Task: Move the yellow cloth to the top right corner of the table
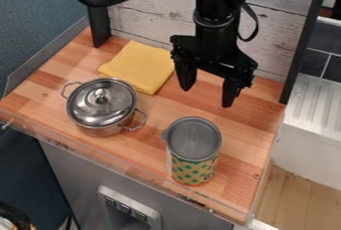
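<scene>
My gripper (208,94) hangs over the back part of the wooden table (250,124), right of centre, its two fingers spread apart with nothing between them. To its left, a folded yellow cloth (138,66) lies flat on the table near the back wall. The cloth's right edge comes close to the left finger in the view, and its lower left part borders the pot. The top right corner of the table is at the foot of the black post, to the right of my gripper.
A lidded steel pot (101,105) stands on the left of the table. Nearer the front right is a patterned can (193,149) with a grey lid. A white plank wall (146,5) and two black posts bound the back; a clear rim runs along the front edge.
</scene>
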Robot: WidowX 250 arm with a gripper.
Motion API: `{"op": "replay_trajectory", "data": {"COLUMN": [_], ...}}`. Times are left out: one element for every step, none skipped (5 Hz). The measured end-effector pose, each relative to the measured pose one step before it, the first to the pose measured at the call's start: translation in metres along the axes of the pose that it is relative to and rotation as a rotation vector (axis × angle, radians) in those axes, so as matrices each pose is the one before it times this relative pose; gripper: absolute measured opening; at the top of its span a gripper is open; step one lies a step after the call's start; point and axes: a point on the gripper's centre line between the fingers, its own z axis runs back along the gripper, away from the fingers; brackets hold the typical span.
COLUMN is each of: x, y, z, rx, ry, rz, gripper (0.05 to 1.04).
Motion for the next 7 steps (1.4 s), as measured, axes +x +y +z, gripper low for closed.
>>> {"op": "replay_trajectory", "data": {"x": [-0.00287, 0.00603, 0.01549, 0.01394, 0.01352, 0.01432, 0.0062], "y": [-0.00004, 0.04177, 0.04076, 0.03098, 0.02528, 0.00502, 0.00072], "z": [-0.00814, -0.01104, -0.00866, -0.00685, -0.01479, -0.00856, -0.01631], "rx": [0.0014, 0.0152, 0.0058, 0.0336, 0.0334, 0.014, 0.0101], "ry": [0.0291, 0.0343, 0.0087, 0.0001, 0.0083, -0.0093, 0.0066], "rz": [-0.004, 0.0889, 0.0538, 0.0139, 0.0178, 0.0022, -0.0037], "gripper": [1.001, 1.0, 1.001, 1.0, 1.0, 1.0, 1.0]}}
